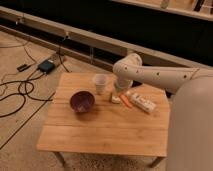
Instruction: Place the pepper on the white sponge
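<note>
The small orange-red pepper [126, 101] is held in my gripper above the wooden table [105, 127], just right of the cream-white sponge [115, 98]. My gripper [120, 92] hangs at the end of the white arm, directly over the sponge, and hides part of the sponge. The pepper hangs from the gripper beside the sponge, not on it.
A purple bowl [82, 101] sits at the table's left. A clear cup [100, 83] stands left of the gripper. A longer white packet with markings [141, 102] lies right of the pepper. Cables and a dark box [46, 66] lie on the floor at left.
</note>
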Motion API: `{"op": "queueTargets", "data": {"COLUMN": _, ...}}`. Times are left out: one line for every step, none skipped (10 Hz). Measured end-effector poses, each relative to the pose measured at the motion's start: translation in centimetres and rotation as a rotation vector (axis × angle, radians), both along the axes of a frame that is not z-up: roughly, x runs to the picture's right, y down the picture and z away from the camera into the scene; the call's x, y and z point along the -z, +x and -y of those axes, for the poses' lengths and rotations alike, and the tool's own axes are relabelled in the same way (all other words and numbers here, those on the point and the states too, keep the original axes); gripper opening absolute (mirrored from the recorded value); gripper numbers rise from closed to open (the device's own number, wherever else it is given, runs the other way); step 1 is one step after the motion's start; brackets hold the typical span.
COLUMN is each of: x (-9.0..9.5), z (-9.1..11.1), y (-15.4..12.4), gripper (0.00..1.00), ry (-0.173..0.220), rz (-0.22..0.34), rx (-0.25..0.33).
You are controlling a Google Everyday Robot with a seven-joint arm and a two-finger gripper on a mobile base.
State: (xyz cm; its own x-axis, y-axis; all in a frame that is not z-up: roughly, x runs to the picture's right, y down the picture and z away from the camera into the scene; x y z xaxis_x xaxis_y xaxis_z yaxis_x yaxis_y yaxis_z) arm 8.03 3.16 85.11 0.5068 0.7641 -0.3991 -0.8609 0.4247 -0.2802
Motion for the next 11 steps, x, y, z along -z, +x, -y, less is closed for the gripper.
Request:
{"op": "queueTargets", "data": {"x": -0.8, "z": 0.2, "y": -0.3, "gripper": 0.06, "ry": -0.004, "rz": 0.005, "rx": 0.015}}
{"op": "queueTargets", "data": {"x": -1.7, "z": 0.4, "y": -0.7, "gripper": 0.06, "ry": -0.008, "rz": 0.009, "rx": 0.030}}
{"op": "queueTargets", "data": {"x": -2.9, "z": 0.8, "y": -1.1, "gripper": 0.06, "ry": -0.010, "rz": 0.013, "rx": 0.046}}
{"op": "queueTargets", "data": {"x": -3.7, "z": 1.1, "y": -1.3, "gripper": 0.06, "ry": -0.013, "rz": 0.014, "rx": 0.057}}
{"op": "queueTargets", "data": {"x": -4.9, "z": 1.5, "y": -1.4, "gripper": 0.06, "ry": -0.014, "rz": 0.014, "rx": 0.069}}
{"op": "queueTargets", "data": {"x": -6.0, "z": 1.9, "y": -1.4, "gripper": 0.06, "ry": -0.017, "rz": 0.011, "rx": 0.078}}
{"op": "queueTargets", "data": {"x": -6.7, "z": 2.1, "y": -1.3, "gripper": 0.06, "ry": -0.018, "rz": 0.009, "rx": 0.081}}
{"op": "queueTargets", "data": {"x": -7.5, "z": 2.4, "y": -1.2, "gripper": 0.06, "ry": -0.019, "rz": 0.006, "rx": 0.083}}
{"op": "queueTargets", "data": {"x": -8.0, "z": 2.6, "y": -1.1, "gripper": 0.06, "ry": -0.020, "rz": 0.004, "rx": 0.084}}
{"op": "queueTargets", "data": {"x": -8.7, "z": 2.8, "y": -0.8, "gripper": 0.06, "ry": -0.026, "rz": 0.001, "rx": 0.086}}
{"op": "queueTargets", "data": {"x": -9.1, "z": 2.8, "y": -0.7, "gripper": 0.06, "ry": -0.030, "rz": -0.001, "rx": 0.088}}
